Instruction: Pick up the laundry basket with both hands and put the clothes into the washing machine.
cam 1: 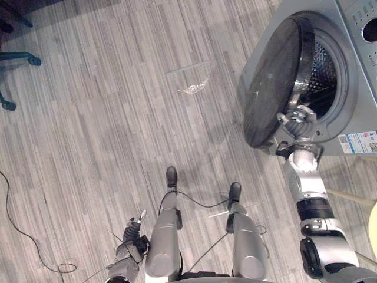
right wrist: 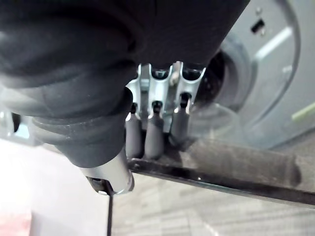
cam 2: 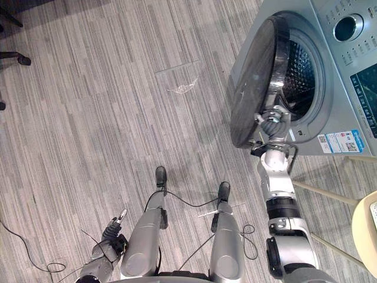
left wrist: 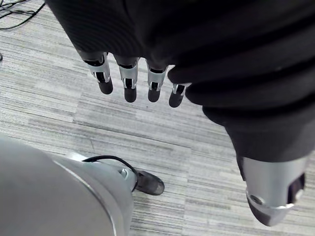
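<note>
1. Currently, the right hand is set at the washing machine's door, with its fingers side by side and nearly straight and their tips pressed on the door rim (no hooking grasp is apparent).
2. Slippage off the rim is judged possible; the door could then swing back across the opening.
3. The left hand hangs well away from the machine, fingers relaxed, slightly apart, empty.
4. The drum appears empty where visible.
5. The laundry basket is held by neither hand; its location cannot be told.
</note>
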